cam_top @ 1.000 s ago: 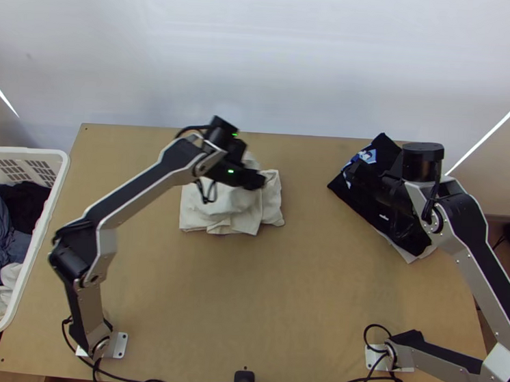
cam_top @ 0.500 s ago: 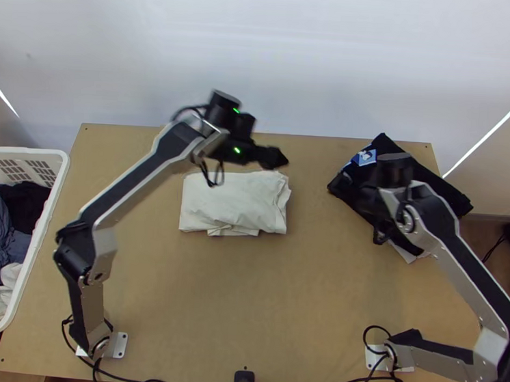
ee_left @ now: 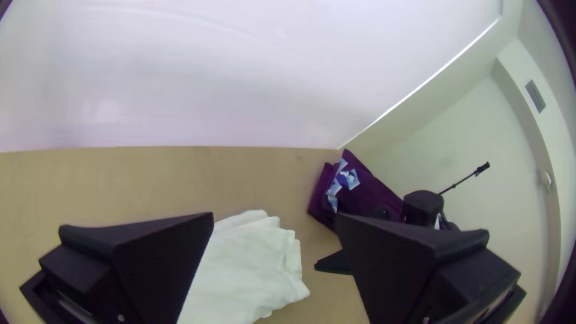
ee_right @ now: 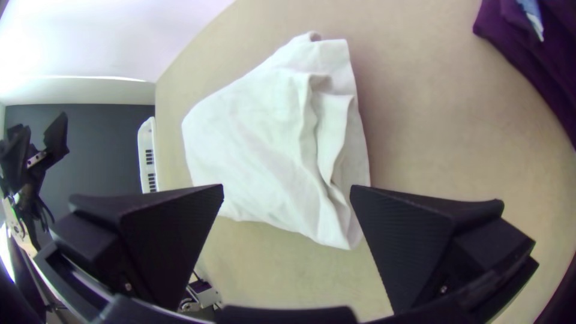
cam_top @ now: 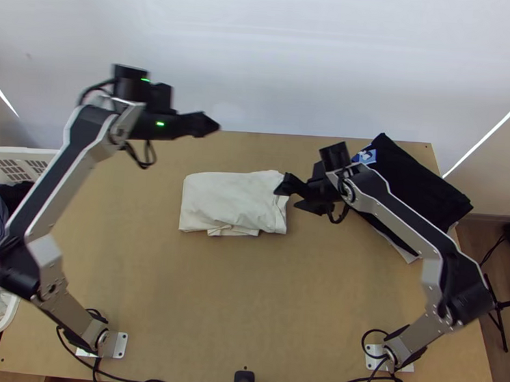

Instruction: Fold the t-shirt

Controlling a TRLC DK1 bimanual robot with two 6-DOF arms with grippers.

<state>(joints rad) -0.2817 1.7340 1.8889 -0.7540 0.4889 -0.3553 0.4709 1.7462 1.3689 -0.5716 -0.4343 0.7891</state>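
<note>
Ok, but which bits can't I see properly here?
Top view: the left edge cuts off part of the laundry basket.
Top view: the right arm hides part of the dark cloth.
Top view: the white cloth's inner layers lie hidden under its top layer.
Left wrist view: the left gripper covers some white cloth.

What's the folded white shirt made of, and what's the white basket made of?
The white shirt looks like soft, matte fabric, maybe cotton: it has little wrinkles and loose edges. The basket is probably hard, smooth plastic, because its side looks stiff and has neat slots.
</note>
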